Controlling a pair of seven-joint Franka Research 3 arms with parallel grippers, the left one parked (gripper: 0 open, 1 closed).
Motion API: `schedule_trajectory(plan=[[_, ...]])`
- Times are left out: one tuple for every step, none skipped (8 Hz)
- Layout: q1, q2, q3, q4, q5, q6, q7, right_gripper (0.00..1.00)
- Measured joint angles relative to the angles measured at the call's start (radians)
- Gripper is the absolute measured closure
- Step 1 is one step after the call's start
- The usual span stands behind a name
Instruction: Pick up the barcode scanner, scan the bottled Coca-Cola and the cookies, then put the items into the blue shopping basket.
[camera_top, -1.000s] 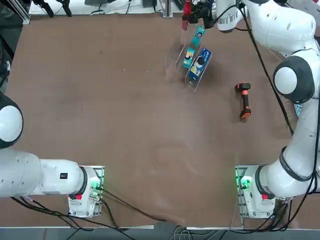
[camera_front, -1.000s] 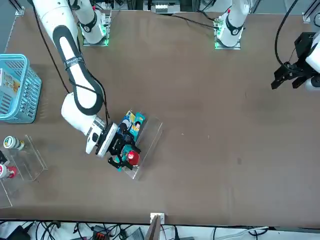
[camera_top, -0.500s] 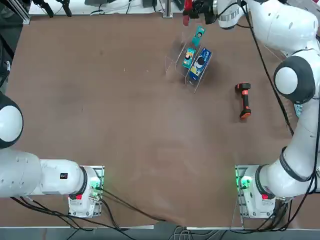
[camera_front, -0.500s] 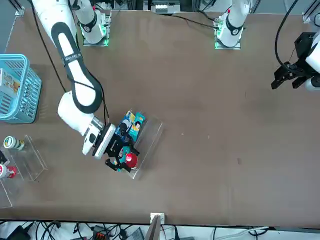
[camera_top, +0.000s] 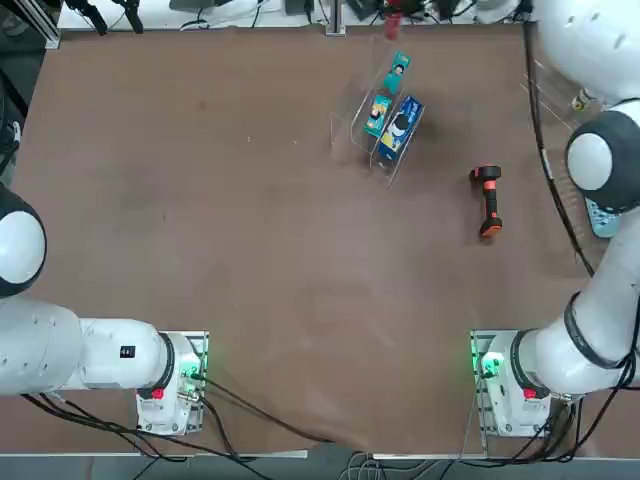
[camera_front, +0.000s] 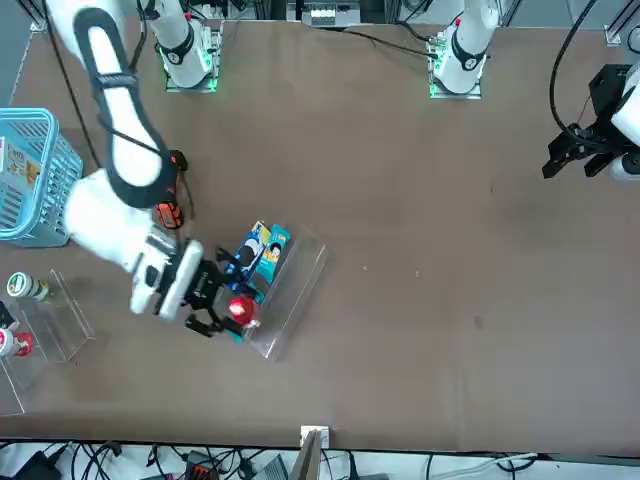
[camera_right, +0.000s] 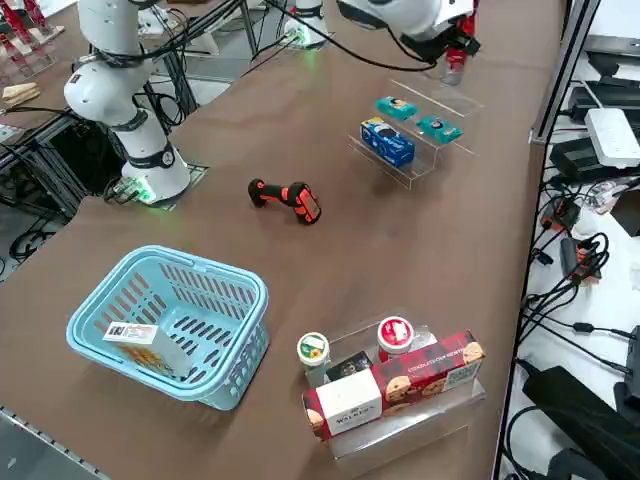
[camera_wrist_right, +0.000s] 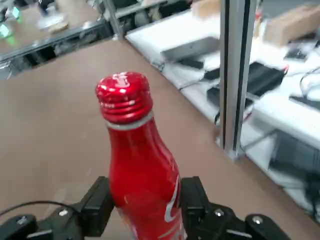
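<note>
Top view: the right pincer (camera_top: 400, 10) sits at the far edge of the bench (camera_top: 200, 220), largely cut off by the frame, with a red item just visible between its parts. The barcode scanner (camera_top: 487, 200) lies flat on the bench, right of centre, well apart from the pincer. A clear rack (camera_top: 372, 120) near the far edge carries two teal packets (camera_top: 397, 72) and a dark blue packet (camera_top: 399, 128).

Front view: the right pincer (camera_front: 222, 312) is held over the near left side of the clear rack (camera_front: 290, 290), pinching the bottled Coca-Cola (camera_front: 240, 310), whose red cap faces the camera. The barcode scanner (camera_front: 168, 200) is partly hidden behind the arm. The blue shopping basket (camera_front: 40, 180) stands at the robot's right edge of the bench.

Right side view: the right pincer (camera_right: 455, 50) holds the bottled Coca-Cola (camera_right: 454, 62) above the far end of the bench, just beyond the rack. The barcode scanner (camera_right: 285, 196) lies between rack and basket. The blue shopping basket (camera_right: 190, 300) holds the cookies (camera_right: 140, 343), a white and yellow box lying inside it.

Right wrist view: both fingers (camera_wrist_right: 97, 205) press against the body of the bottled Coca-Cola (camera_wrist_right: 137, 175), which stands upright between them, cap up.
</note>
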Motion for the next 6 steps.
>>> schedule_trajectory(plan=[[-0.025, -0.045, -0.05, 0.0, -0.093, -0.137, 0.042, 0.27], [-0.053, -0.091, -0.084, 0.0, -0.18, -0.253, 0.077, 0.27], [-0.084, -0.138, -0.112, -0.002, -0.265, -0.37, 0.114, 0.27], [-0.112, -0.178, -0.14, -0.005, -0.351, -0.485, 0.152, 0.27], [-0.138, -0.212, -0.166, -0.008, -0.44, -0.586, 0.189, 0.27], [-0.171, -0.241, -0.18, -0.013, -0.524, -0.667, 0.216, 0.27]])
